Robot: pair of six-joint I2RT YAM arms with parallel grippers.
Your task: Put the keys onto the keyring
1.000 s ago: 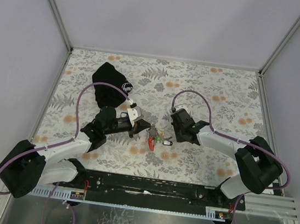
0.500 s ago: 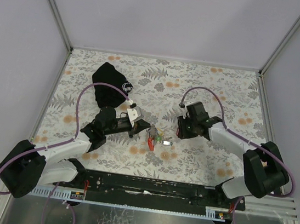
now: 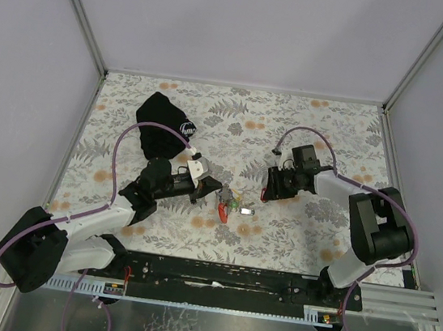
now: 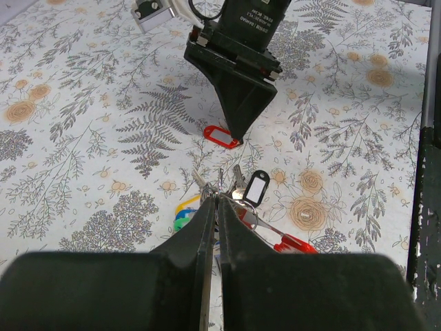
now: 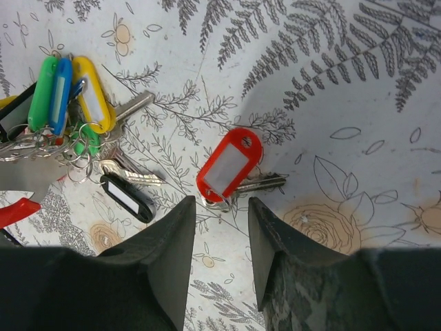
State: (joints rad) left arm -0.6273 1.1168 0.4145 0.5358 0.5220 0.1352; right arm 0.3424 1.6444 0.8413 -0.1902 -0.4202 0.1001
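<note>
Floral surface all round. The keys sit bunched mid-surface, green, blue and yellow tags side by side, white label slips blank. My left end effector is clenched on their ring. One red-tagged key lies apart, tag slanting, blade pointing away from the bunch. My right end effector hangs released over it. The black pouch is far left, its white logo unreadable.

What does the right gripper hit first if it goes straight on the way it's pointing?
Probably the red-tagged key, lying alone on the table dead ahead of the open right gripper. The bunch of other keys sits off to one side, likely out of that line. Depth is unclear.
</note>
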